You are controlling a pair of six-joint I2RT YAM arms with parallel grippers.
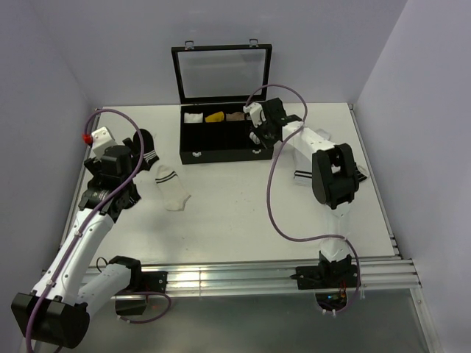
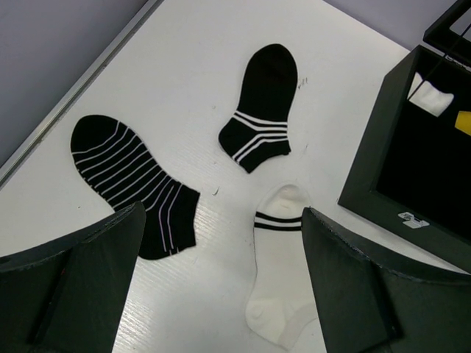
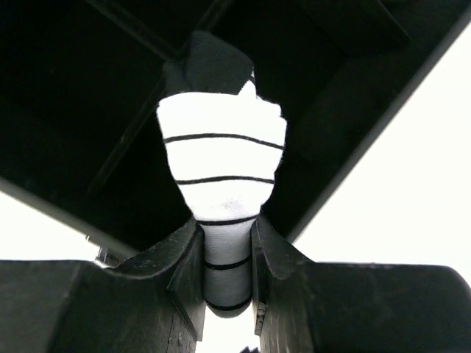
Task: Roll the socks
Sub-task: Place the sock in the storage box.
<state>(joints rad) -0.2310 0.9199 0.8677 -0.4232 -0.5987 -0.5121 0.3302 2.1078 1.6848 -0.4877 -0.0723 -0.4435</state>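
Note:
My right gripper is shut on a rolled white sock with thin black lines and a black toe. It holds this bundle over a dark compartment of the black box. From above, the right gripper hangs over the right end of the box. A white sock with two black bands near its toe lies flat on the table, also visible from above. My left gripper is open above the table, with that sock by its right finger; from above, the left gripper is left of the sock.
Two black socks with white stripes lie beyond the left gripper near the left table edge. The box's lid stands open; white, yellow and tan bundles fill its back row. Another pale sock lies partly under the right arm.

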